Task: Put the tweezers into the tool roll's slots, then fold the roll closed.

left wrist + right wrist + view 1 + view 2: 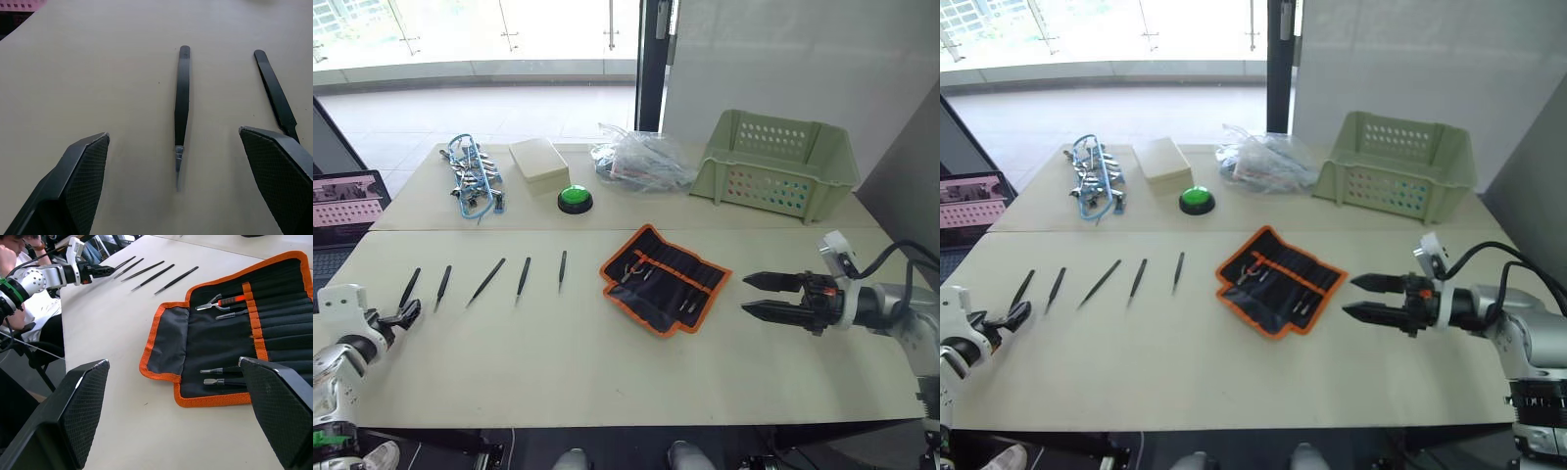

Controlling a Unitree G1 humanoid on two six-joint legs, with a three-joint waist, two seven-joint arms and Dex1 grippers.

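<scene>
Hovering low over the near-left edge of the bench, the left pincer is standing released, its two fingers spread wide with nothing between them. In the left wrist view the outermost tweezer is lying flat between those fingers, tip toward the camera, with its neighbour just beside it. All five tweezers are lying in a loose row on the bench, apart from one another, none yet in a slot.

The right pincer is likewise hanging released and empty, pointing at the tool roll, which is lying unfolded near the middle of the bench, just right of the row (a few small metal tools are already sitting in its slots). Behind are a green button, a tangle of clips, a pale box, a plastic bag and a green basket.

Each tweezer looks light, stiff, thin and probably slick, lying flush on the surface, so it is likely to skid or pivot when pinched; closing across the wider mid-body, away from the needle tip, seems safest. The roll looks soft and limp, better folded by its orange edge.
</scene>
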